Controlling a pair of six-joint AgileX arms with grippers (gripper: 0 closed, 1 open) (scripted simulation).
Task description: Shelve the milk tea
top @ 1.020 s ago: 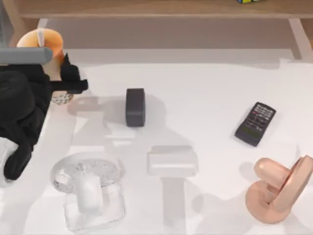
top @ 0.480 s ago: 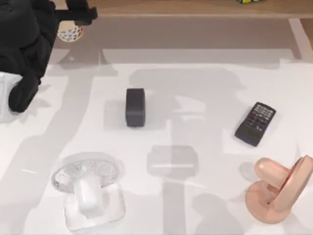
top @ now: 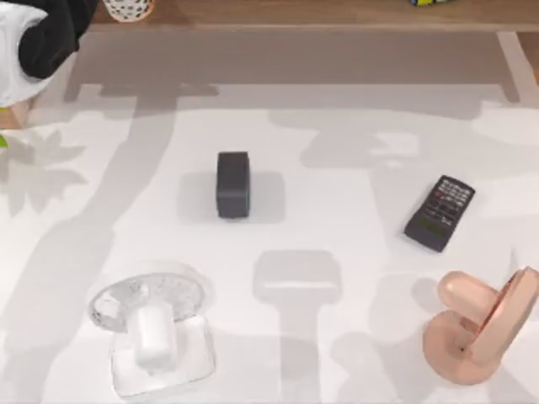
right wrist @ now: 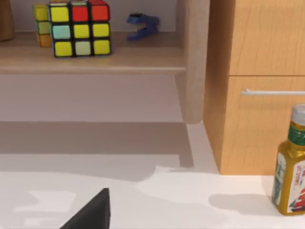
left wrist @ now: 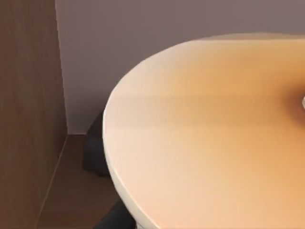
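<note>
Milk tea [top: 128,9] sits over the shelf [top: 337,13] under your left arm [top: 38,38]. Grip state: holding. Confirm its base is flat before you release.

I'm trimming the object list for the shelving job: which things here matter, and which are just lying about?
Job: orange-tan milk tea cup with dark pearls; wooden shelf; black left arm beside it.
Lying about: dark grey box; black keypad device; pink stand; clear fan-shaped object; colourful puzzle cube; yellow bottle.
</note>
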